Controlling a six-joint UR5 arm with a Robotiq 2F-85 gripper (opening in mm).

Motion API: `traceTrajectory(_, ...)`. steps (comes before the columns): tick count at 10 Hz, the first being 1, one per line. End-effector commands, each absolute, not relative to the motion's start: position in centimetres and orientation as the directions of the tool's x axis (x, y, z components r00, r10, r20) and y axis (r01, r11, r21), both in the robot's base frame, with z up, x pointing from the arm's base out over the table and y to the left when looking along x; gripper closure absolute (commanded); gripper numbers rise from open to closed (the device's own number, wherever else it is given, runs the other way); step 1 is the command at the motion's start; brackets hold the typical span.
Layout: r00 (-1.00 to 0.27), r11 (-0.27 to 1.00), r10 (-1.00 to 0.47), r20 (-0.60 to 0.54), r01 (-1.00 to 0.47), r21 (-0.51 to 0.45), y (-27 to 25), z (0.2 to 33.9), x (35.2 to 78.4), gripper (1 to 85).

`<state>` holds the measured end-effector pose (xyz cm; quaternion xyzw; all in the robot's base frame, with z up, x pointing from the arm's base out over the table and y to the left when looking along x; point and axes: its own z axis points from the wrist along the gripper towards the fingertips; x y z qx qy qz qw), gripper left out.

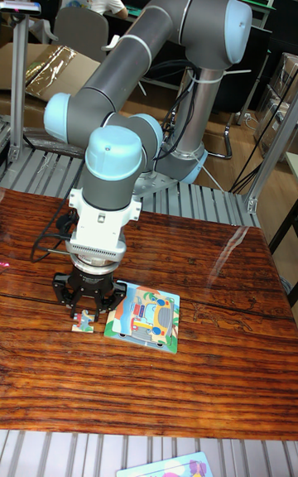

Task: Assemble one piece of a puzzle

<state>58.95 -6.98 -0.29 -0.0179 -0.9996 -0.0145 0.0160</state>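
the gripper (84, 309) hangs low over a loose piece (83, 324) beside the puzzle (146, 319) on the table (165, 394); its grip cannot be told.

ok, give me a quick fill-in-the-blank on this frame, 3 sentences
The gripper hangs over a loose puzzle piece lying to the ____ of the puzzle board in the picture.
The board's picture shows a cartoon ____.
Both rest on a ____ table.

Missing words: left; bus; wooden
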Motion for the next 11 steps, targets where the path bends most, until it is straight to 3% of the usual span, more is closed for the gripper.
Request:
traceTrajectory(1,-0.997,0.997,0.058,0.058,0.061,0.047,-6.7,0.7,58.4,62.0)
traceTrajectory(5,-0.995,0.997,0.072,0.071,0.073,0.011,-7.7,1.0,58.2,80.0)
traceTrajectory(7,-0.994,0.997,0.079,0.072,0.079,0.003,-7.5,1.5,58.2,84.0)
traceTrajectory(11,-0.992,0.994,0.099,0.078,0.102,0.035,-4.2,3.8,58.8,84.3)
